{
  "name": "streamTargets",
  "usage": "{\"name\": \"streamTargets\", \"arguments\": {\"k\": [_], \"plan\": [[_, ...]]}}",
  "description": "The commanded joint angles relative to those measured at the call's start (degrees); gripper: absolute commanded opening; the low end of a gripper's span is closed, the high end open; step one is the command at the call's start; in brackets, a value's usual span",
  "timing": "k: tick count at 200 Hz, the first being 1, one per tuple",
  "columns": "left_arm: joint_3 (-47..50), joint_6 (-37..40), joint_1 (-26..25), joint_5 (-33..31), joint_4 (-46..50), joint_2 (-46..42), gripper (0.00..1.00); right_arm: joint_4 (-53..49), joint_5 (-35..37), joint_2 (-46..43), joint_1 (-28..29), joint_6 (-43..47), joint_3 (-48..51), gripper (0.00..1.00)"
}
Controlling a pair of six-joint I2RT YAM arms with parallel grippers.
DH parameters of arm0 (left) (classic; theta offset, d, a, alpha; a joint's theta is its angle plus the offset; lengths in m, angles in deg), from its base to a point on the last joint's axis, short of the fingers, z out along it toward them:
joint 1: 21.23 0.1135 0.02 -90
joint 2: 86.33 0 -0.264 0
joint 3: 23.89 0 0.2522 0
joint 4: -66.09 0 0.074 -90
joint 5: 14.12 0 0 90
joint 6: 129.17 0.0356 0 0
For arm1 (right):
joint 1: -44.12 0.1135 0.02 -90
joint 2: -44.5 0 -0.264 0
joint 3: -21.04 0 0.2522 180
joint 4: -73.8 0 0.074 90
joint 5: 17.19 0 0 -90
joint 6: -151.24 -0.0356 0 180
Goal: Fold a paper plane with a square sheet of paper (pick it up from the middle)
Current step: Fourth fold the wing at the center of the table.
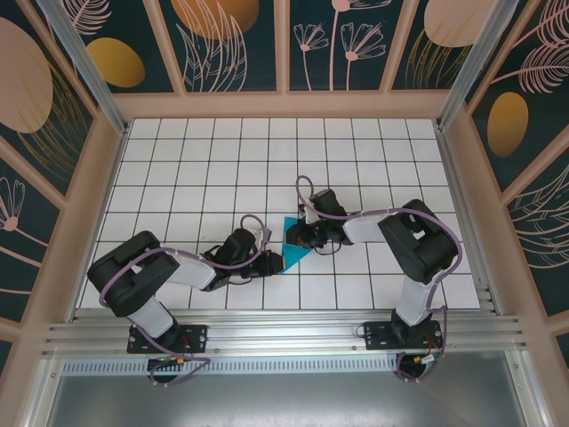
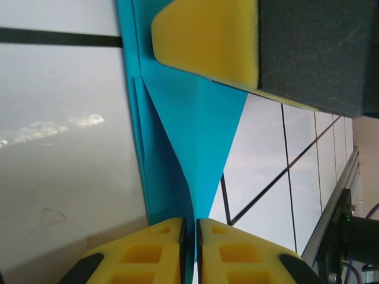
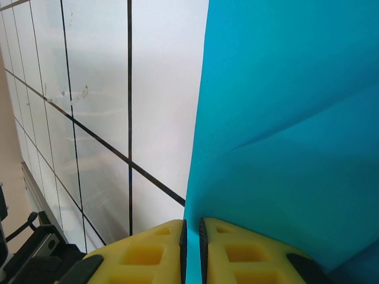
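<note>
The teal sheet of paper (image 1: 296, 240) is folded into a pointed wedge and sits between both arms at the middle of the tiled table. My left gripper (image 1: 272, 261) pinches its near lower end. In the left wrist view the creased paper (image 2: 195, 130) runs down into the narrow slit between the yellow fingers of the left gripper (image 2: 190, 248). My right gripper (image 1: 299, 233) holds the far side. The right wrist view has a broad paper (image 3: 284, 118) face rising from the nearly closed right gripper (image 3: 193, 251). One yellow right fingertip (image 2: 213, 38) lies against the paper.
The white tiled table (image 1: 222, 169) stretches open behind and to both sides of the arms. An aluminium rail (image 1: 284, 334) runs along the near edge, and patterned walls (image 1: 53, 133) enclose the table.
</note>
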Motion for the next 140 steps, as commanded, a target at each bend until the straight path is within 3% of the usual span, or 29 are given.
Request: {"name": "streamTargets", "arguments": {"k": [1, 42, 140], "plan": [[-0.21, -0.02, 0.15, 1.39, 2.0, -2.4, 0.17, -2.85, 5.7, 1.74, -0.02, 0.88, 2.34, 0.17], [0.11, -0.66, 0.17, 0.67, 2.32, -3.76, 0.23, -3.23, 6.09, 1.74, -0.02, 1.29, 2.61, 0.17], [0.37, 0.47, 0.18, 3.08, 3.11, 0.19, 0.04, -3.62, 6.57, 1.9, 0.16, 1.38, 2.82, 0.17]]}}
